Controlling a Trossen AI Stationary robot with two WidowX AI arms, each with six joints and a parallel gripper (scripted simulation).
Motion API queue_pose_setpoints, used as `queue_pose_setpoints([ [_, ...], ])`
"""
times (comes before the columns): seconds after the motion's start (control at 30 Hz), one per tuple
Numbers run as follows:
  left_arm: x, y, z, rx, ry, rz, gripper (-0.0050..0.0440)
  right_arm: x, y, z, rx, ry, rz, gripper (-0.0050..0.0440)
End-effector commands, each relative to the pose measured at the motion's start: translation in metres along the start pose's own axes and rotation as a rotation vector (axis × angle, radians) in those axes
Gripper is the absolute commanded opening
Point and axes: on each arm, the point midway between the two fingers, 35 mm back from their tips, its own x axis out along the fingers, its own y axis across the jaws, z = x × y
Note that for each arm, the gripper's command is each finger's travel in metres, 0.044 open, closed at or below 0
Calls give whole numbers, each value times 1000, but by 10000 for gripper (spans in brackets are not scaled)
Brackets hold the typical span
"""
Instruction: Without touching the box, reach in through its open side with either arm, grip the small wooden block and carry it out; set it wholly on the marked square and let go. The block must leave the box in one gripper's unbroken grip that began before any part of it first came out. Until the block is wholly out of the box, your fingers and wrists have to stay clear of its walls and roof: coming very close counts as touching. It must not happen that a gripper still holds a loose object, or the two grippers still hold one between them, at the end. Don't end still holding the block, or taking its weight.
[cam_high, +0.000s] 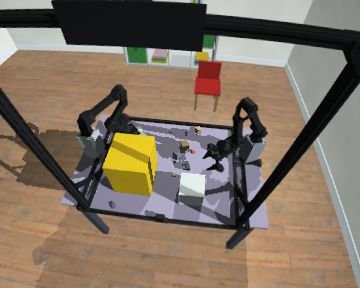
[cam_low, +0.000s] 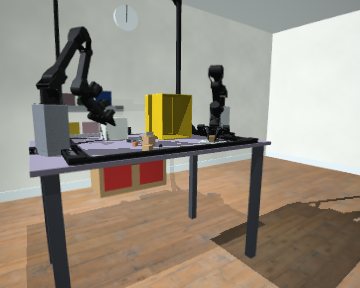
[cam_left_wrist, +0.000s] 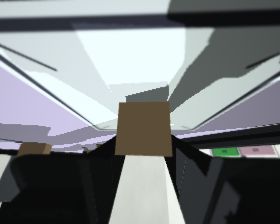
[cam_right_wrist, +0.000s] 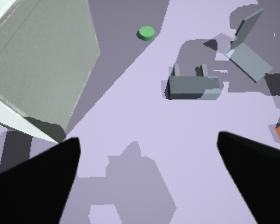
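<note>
At twelve o'clock from the yellow box (cam_high: 131, 156) (cam_low: 168, 116) in the top view, the left gripper (cam_high: 131, 128) (cam_low: 212, 134) (cam_left_wrist: 144, 133) is clenched on the small brown wooden block (cam_low: 212, 139) (cam_left_wrist: 144, 129). Its visible face is plain, flat and nearly square, shaded a dull brown in the wrist view. The block is outside the box, at the pale, dark-outlined marked square (cam_left_wrist: 137, 55); whether it touches the surface I cannot tell. At three o'clock from the box, the black right gripper (cam_high: 209, 159) (cam_low: 113, 122) (cam_right_wrist: 149, 141) stands wide apart, empty.
</note>
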Motion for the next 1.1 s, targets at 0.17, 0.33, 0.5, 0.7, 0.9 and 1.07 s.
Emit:
queue_pose_setpoints([
  [0.17, 0, 0, 0, 0, 0, 0, 264, 0, -1, 0, 5, -1, -6, 400],
  [0.33, 0, 0, 0, 0, 0, 0, 384, 0, -1, 0, 5, -1, -6, 400],
  [0.5, 0, 0, 0, 0, 0, 0, 400, 0, -1, 0, 5, -1, -6, 400],
  [0.7, 0, 0, 0, 0, 0, 0, 400, 0, -1, 0, 5, -1, -6, 400],
  [0.9, -5, 0, -16, 0, 10, 0, 400, 0, -1, 0, 5, -1, -6, 400],
  [1.07, -10, 0, -29, 0, 18, -1, 400, 0, -1, 0, 5, -1, -6, 400],
])
